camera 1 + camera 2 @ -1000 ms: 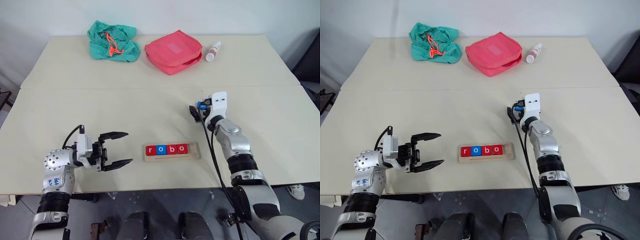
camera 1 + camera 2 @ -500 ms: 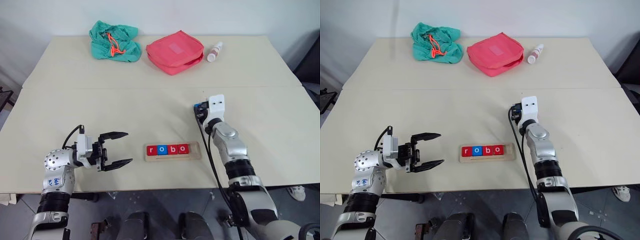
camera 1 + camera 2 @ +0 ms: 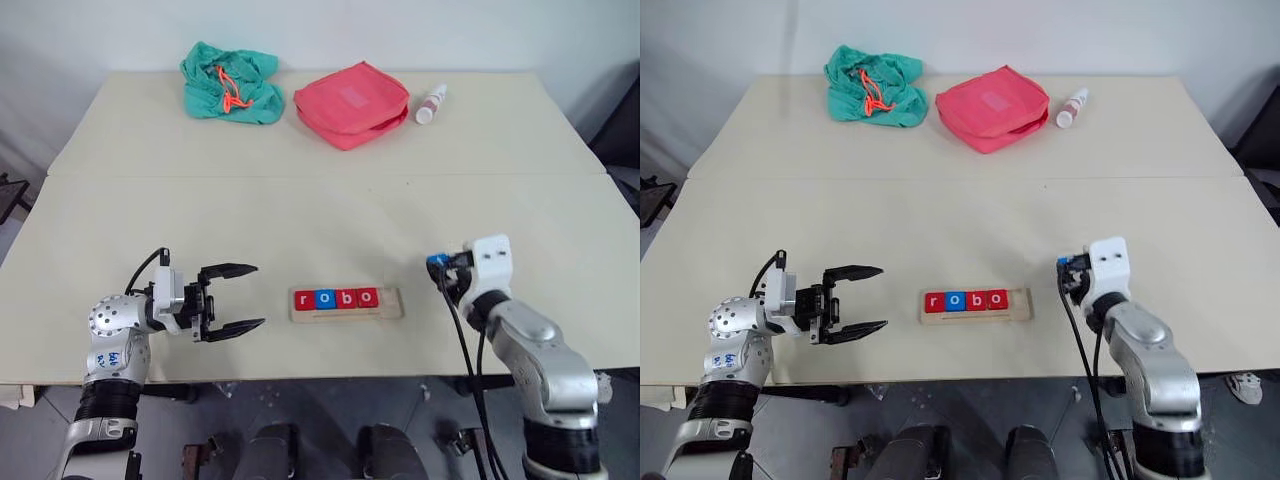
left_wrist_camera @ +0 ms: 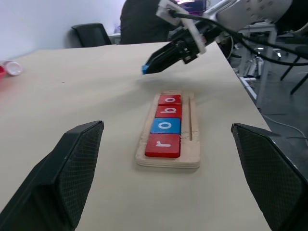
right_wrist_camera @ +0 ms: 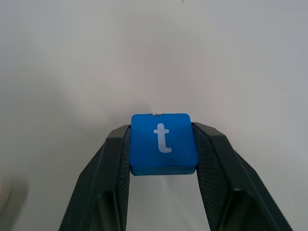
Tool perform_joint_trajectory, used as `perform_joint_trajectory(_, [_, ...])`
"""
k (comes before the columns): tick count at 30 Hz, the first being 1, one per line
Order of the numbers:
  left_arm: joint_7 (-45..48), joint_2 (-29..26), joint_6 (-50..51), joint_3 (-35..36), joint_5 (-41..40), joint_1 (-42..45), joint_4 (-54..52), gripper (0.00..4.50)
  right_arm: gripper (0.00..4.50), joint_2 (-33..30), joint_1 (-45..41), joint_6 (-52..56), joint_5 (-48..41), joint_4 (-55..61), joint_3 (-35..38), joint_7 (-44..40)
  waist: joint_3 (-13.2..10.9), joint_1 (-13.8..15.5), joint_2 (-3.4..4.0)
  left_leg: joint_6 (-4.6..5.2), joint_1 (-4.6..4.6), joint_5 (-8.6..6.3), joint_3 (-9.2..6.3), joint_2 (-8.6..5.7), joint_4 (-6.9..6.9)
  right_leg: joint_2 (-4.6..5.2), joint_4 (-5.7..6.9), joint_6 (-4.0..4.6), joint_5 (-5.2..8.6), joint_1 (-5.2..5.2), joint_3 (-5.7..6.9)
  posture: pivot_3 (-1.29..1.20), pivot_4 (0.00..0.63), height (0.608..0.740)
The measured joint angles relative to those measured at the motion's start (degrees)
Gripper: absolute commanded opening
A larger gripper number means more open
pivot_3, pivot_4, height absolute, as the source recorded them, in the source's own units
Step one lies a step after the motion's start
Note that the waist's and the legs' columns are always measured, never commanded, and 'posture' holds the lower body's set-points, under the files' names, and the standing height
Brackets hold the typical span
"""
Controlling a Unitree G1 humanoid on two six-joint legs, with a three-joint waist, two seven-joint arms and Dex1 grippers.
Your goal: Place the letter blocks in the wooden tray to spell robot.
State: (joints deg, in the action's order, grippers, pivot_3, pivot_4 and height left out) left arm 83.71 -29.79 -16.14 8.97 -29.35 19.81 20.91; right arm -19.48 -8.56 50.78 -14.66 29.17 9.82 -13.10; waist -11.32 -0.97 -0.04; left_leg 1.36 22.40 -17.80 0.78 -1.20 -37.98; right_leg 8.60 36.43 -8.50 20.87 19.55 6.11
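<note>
We see a spelling job one tile short of done: the long pale wooden tray (image 3: pixel 346 303) lies near the front edge of the beige table (image 3: pixel 300 210), its slot holding four small square letter blocks (image 3: pixel 336 298) in a row, red r, blue o, red b, red o, reading "robo" from left to right. One space at the tray's right end is bare. The fifth piece, a blue square block with a white t (image 5: pixel 163 143), is clamped between the two black fingers of the right gripper (image 5: pixel 163 144), which hangs above the table to the right of the tray and well apart from it. The left gripper (image 3: pixel 236 298) hovers to the left of the tray, its black fingers spread wide and holding nothing, pointed toward the row of tiles. We judge four of five placements finished; what remains is to carry the t leftward to the bare end slot and set it down square beside the last o. At the far edge lie a crumpled green cloth bag (image 3: pixel 229 82), a red zipped pouch (image 3: pixel 350 102) and a small white bottle (image 3: pixel 429 103).
</note>
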Motion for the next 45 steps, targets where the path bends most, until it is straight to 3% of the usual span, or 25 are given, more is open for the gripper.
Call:
perform_joint_trajectory(2, [0.4,0.0,0.0,0.0,0.0,0.3,0.3,4.50,1.50,1.0,1.0,2.5,-0.7,3.0,0.4,1.1,0.0,0.0,0.00,-0.02,-0.02,0.01,-0.01,0.03,0.00,-0.02,0.01,0.00,0.00,0.00,-0.01,0.00,0.150,0.740])
perform_joint_trajectory(11, [1.1,-0.1,0.7,0.0,0.0,1.9,0.5,4.50,4.48,5.0,2.8,5.8,-3.0,6.8,1.0,3.5,0.0,0.8,0.00,-0.01,-0.01,0.01,-0.04,-0.02,-0.02,-0.01,0.01,0.00,0.00,-0.01,-0.03,0.00,0.150,0.740])
perform_joint_trajectory(17, [1.0,-0.1,1.2,0.0,0.0,1.9,0.5,4.50,4.48,0.1,2.9,4.0,-5.4,6.9,2.2,-1.3,0.0,0.8,0.00,0.00,-0.01,0.01,-0.02,-0.02,-0.02,-0.01,0.00,0.00,0.00,-0.01,-0.03,0.00,0.150,0.740])
perform_joint_trajectory(21, [1.0,-0.3,1.3,0.0,0.0,1.9,0.4,4.50,4.48,-15.3,5.2,-4.2,-7.3,5.5,2.0,-16.7,0.0,1.0,0.00,0.04,-0.01,-0.01,-0.02,-0.05,-0.02,0.00,-0.22,0.00,0.00,-0.12,-0.02,0.00,0.150,0.740])
perform_joint_trajectory(28, [0.9,-0.3,1.4,0.0,0.1,1.8,0.3,4.50,4.48,-30.9,2.2,-17.5,-6.9,-8.6,-0.5,-37.9,0.0,0.9,-0.06,0.07,-0.01,0.01,0.14,0.03,-0.05,-0.03,-0.50,0.00,0.00,-0.24,0.02,0.00,0.150,0.740])
perform_joint_trajectory(36, [-0.1,-0.3,1.3,0.3,0.0,0.0,-0.6,4.50,4.48,-34.4,-11.9,-32.9,-0.4,-29.6,-10.9,-53.4,0.0,0.8,-0.06,0.07,0.00,0.01,0.17,0.04,-0.09,0.01,-0.51,0.00,0.00,-0.23,0.08,0.00,0.150,0.740])
perform_joint_trajectory(45, [-2.9,-0.3,1.7,1.2,0.0,-5.0,-6.3,4.50,4.48,-33.2,-24.9,-43.3,7.7,-49.9,-19.4,-61.7,0.0,0.8,-0.06,0.07,0.11,0.01,0.06,0.05,-0.15,0.01,-0.52,0.00,0.00,-0.21,0.18,0.00,0.150,0.740])
